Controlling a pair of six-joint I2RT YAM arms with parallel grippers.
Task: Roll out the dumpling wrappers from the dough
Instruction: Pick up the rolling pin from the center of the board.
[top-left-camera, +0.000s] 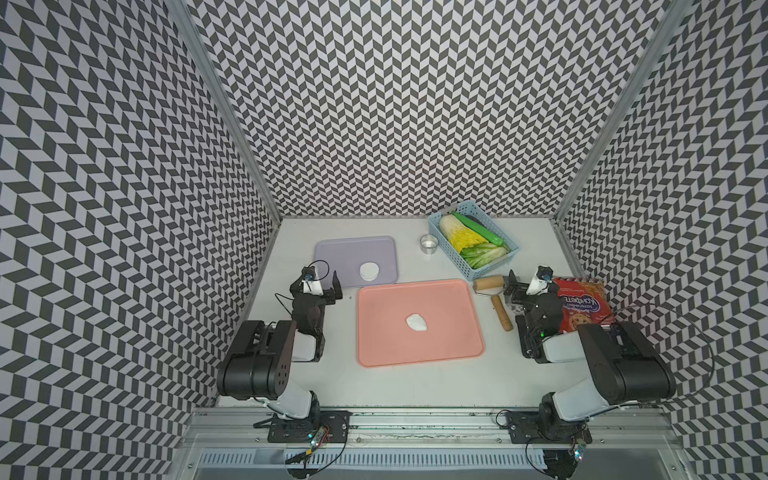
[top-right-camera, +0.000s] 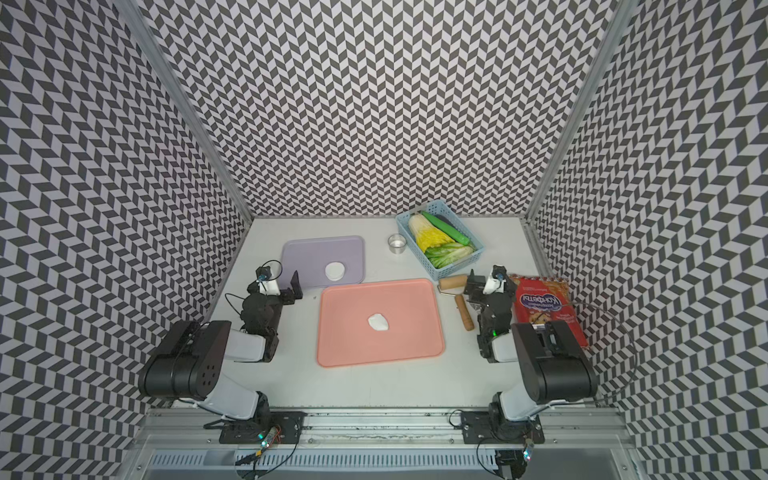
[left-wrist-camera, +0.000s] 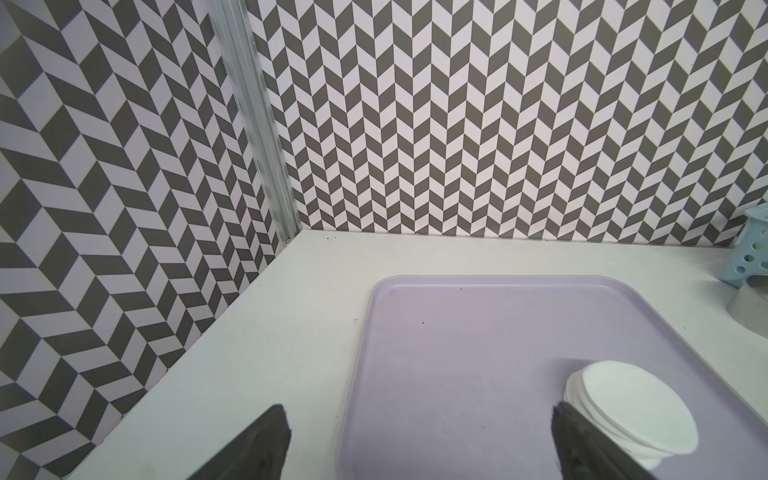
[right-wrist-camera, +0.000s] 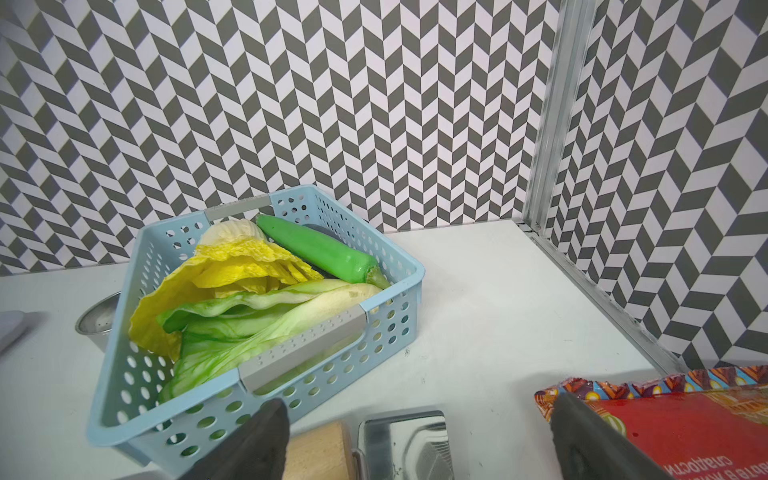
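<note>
**Both arms at rest, dough lump unrolled on the pink tray**

The dough (top-left-camera: 416, 322), a small irregular white lump, lay near the middle of the pink tray (top-left-camera: 386, 345), well apart from both arms. The dumpling wrappers (top-left-camera: 369, 270) sat on the purple tray (top-left-camera: 340, 253), far and to the left. The left gripper (left-wrist-camera: 417, 417) stood spread wide and empty over that tray's near edge. The right gripper (right-wrist-camera: 417, 409) was likewise wide apart, holding nothing, above the wooden roller (top-left-camera: 488, 285) lying right of the pink tray, just beside the blue basket (top-left-camera: 496, 268).

The roller's round handle could probably slip or spin from an off-centre pinch, and a careless swing might catch the basket. Soft dough might cling to the drum and lift, or hard pressure might shove the tray.

The left wrist view showed the wrappers as a stack of several discs, where both top views gave a single disc. The right wrist view revealed a shiny metal piece (right-wrist-camera: 403, 440) beneath the jaws, perhaps a scraper, though too cropped to tell. Only the top views showed the dough.
</note>
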